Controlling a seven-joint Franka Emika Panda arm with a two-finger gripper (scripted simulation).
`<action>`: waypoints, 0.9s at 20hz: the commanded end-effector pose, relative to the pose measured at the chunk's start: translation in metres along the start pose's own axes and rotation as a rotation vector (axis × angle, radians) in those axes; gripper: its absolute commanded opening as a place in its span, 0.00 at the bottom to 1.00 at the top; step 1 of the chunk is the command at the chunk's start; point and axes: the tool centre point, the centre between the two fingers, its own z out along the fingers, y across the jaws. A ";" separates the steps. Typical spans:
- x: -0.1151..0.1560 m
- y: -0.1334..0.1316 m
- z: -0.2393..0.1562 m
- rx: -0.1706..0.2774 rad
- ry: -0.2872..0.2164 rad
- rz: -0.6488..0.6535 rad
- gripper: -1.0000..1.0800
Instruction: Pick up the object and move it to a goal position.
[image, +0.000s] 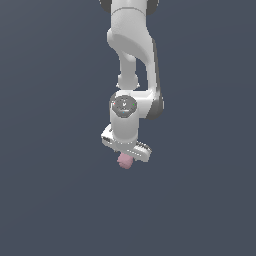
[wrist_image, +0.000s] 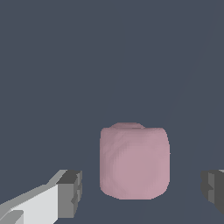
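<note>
A white robot arm (image: 131, 55) reaches down from the top of the exterior view against a plain dark blue-grey bench (image: 50, 200). Its wrist ends in a wide white pincer (image: 126, 159), seen from above and slightly tilted. A small pale pink cube (image: 124, 161) with soft, rounded edges peeks out just beneath the pincer's body, mostly hidden by it in this view. In the wrist view the same pink cube (wrist_image: 134, 161) fills the lower middle of the picture and sits between the two dark grey fingertips (wrist_image: 71, 194). One fingertip, on a white finger, stands to one side of the cube, and the other is cut off at the picture's edge on the opposite side. Bare bench (wrist_image: 109, 57) shows as a gap between each fingertip and the cube's sides, so the pincer is spread and touches nothing. The cube appears to rest on the bench, though its contact with the surface is hard to judge from these angles.
</note>
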 end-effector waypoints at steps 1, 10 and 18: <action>0.000 0.000 0.007 0.000 -0.001 0.001 0.96; -0.001 0.001 0.047 0.000 0.000 0.005 0.96; 0.000 0.000 0.048 0.000 0.000 0.005 0.00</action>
